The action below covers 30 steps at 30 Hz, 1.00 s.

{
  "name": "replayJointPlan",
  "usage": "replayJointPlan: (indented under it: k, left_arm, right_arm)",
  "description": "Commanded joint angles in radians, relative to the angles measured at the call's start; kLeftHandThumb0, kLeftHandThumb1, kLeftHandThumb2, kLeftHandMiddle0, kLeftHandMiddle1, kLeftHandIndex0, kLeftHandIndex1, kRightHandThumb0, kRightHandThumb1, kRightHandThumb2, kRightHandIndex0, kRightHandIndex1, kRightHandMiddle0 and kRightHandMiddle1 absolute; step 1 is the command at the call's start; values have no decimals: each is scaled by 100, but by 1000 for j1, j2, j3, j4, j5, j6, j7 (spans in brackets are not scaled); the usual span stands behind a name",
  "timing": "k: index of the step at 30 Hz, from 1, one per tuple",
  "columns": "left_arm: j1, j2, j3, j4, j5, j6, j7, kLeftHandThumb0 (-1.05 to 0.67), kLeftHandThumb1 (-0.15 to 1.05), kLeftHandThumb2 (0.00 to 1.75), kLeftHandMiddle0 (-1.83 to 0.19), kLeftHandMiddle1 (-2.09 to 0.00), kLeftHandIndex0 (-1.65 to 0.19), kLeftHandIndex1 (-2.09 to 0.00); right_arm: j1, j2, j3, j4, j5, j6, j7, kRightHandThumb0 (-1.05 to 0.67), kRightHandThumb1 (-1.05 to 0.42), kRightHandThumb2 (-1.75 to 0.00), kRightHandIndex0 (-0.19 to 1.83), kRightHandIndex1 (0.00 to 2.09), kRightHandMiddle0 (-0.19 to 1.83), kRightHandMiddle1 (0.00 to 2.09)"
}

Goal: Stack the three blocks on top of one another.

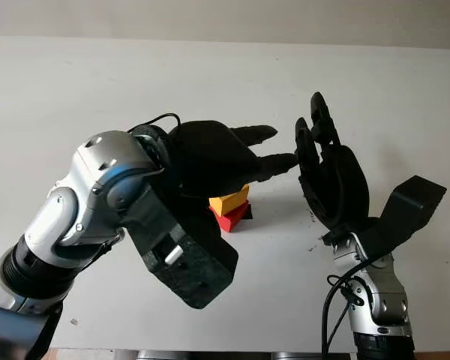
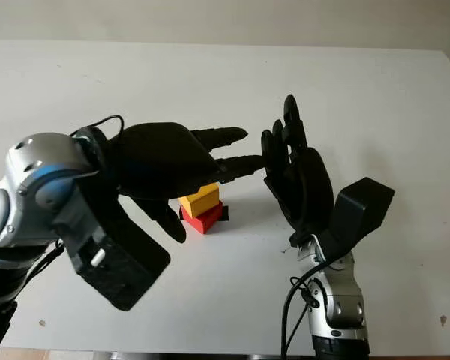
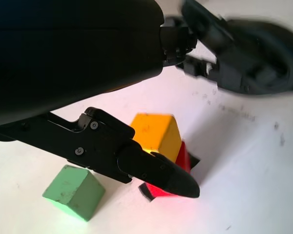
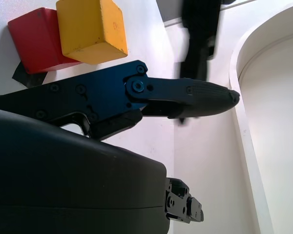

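Surface: white matte table (image 1: 75,82) under both arms, pale wall behind.
Stack: yellow cube-shaped block (image 3: 156,134) sits on the red cube-shaped block (image 4: 36,41), slightly askew; two of three done.
Remaining block: green cube-shaped block (image 3: 73,191) lies on the table just beside the stack, under the left arm.
Left hand (image 1: 210,157): above the stack, fingers extended, holding nothing, touching no block.
Right hand (image 2: 296,176): raised upright beside the stack, open, holding nothing.
Step in hand, as I judge it: fetch the green one.
Doing it well: grip its opposite flat faces, lift clear, lower squarely onto the yellow top without nudging the skewed pair.
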Motion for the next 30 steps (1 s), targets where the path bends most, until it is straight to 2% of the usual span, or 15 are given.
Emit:
replayJointPlan:
  k: [1, 4, 6, 9, 15, 23, 30]
  left_arm:
    - [-12, 16, 64, -5, -34, 50, 18, -67, 92, 6, 19, 0, 19, -2]
    - [-16, 26, 143, 48, -85, 104, 90, -68, 94, 6, 18, -1, 16, -4]
    - [-6, 36, 200, 82, -121, 122, 153, -69, 93, 6, 8, -7, 8, -8]
    - [17, 72, 266, 118, -156, 121, 237, -70, 94, 6, -4, -11, -2, -11]
    - [85, 138, 346, 195, -218, 104, 345, -67, 89, 4, -10, -8, -11, -9]
    - [160, 186, 388, 244, -274, 180, 419, -70, 89, 6, -1, -3, -11, -7]
    - [255, 206, 339, 227, -210, 180, 493, -83, 98, 8, -5, -6, -13, -6]
  right_arm:
    - [5, -3, -3, 2, 0, -17, 3, -77, -105, -44, -19, 0, -19, 2]
    - [5, -6, -5, -7, 0, -1, -1, -76, -105, -44, -19, 0, -19, 2]
    - [2, -7, -7, -12, 2, 6, -4, -75, -105, -44, -19, 0, -19, 1]
    - [-4, -10, -13, -10, 8, 6, 0, -74, -105, -46, -19, 0, -19, 0]
    - [-17, -10, -31, -9, 26, 23, 0, -73, -105, -46, -19, 0, -19, 0]
    - [-36, -22, -44, 10, 32, 17, 18, -73, -105, -44, -19, 0, -19, 0]
    - [-47, -23, -51, 14, 37, 21, 24, -73, -105, -44, -19, 0, -19, 0]
